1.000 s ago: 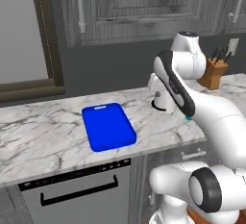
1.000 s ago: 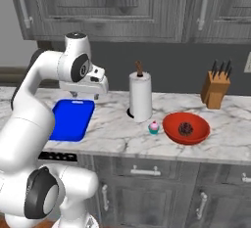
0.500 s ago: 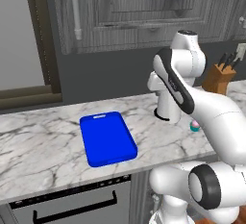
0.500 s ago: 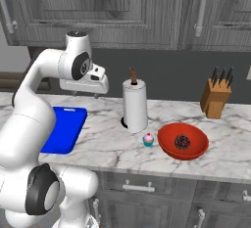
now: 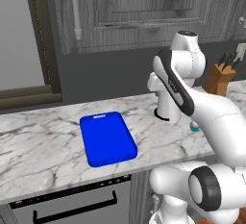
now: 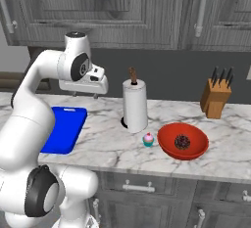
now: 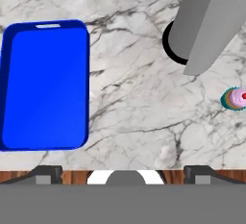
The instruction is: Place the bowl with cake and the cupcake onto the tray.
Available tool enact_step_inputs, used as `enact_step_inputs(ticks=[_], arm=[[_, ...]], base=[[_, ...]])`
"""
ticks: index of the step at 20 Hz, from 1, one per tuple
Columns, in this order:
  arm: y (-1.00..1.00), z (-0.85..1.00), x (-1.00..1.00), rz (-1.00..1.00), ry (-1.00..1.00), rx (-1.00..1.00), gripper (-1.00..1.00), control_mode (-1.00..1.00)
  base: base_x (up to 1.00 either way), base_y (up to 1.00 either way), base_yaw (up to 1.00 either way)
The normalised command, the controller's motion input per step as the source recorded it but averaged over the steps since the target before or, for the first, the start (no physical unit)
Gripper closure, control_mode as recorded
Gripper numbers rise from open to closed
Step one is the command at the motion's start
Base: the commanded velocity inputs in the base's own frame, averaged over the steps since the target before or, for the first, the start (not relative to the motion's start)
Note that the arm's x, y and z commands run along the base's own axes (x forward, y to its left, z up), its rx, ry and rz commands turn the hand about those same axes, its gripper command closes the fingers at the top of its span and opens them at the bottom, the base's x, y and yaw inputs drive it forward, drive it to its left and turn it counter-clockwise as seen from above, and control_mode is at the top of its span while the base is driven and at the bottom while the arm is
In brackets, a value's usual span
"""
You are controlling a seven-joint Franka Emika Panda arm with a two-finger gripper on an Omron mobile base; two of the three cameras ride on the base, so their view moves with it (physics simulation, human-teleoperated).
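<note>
both base views have slid forward since earlier. tray (image 7: 45,84) runs 12-to-6, slot handle at 12; cupcake (image 7: 234,98) at 3. gripper (image 6: 89,94) hangs released above the counter (image 7: 139,107).

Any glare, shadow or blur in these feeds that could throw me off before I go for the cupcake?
Hand view: sharp, a soft bright sheen across the tray, the paper towel roll looms large and skewed, the cupcake sits at the frame edge. Right base view: even light, faint shadows under the bowl with cake. Left base view: the arm covers only the top edge of the cupcake.
</note>
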Motion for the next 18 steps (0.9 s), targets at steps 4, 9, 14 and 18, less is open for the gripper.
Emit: enact_step_inputs(ticks=[4,9,14,18], arm=[[0.01,0.0,-0.01,0.0,0.0,-0.04,-1.0,-1.0],[-0.04,0.0,-0.09,-0.04,-0.06,-0.15,-1.0,-1.0],[-0.21,-0.01,-0.14,-0.16,0.0,-0.05,-1.0,-1.0],[-0.36,-0.09,-0.2,-0.15,0.0,0.0,-1.0,-1.0]], base=[[-0.01,0.0,0.0],[0.0,0.0,0.0],[0.0,0.0,0.0],[0.0,0.0,0.0]])
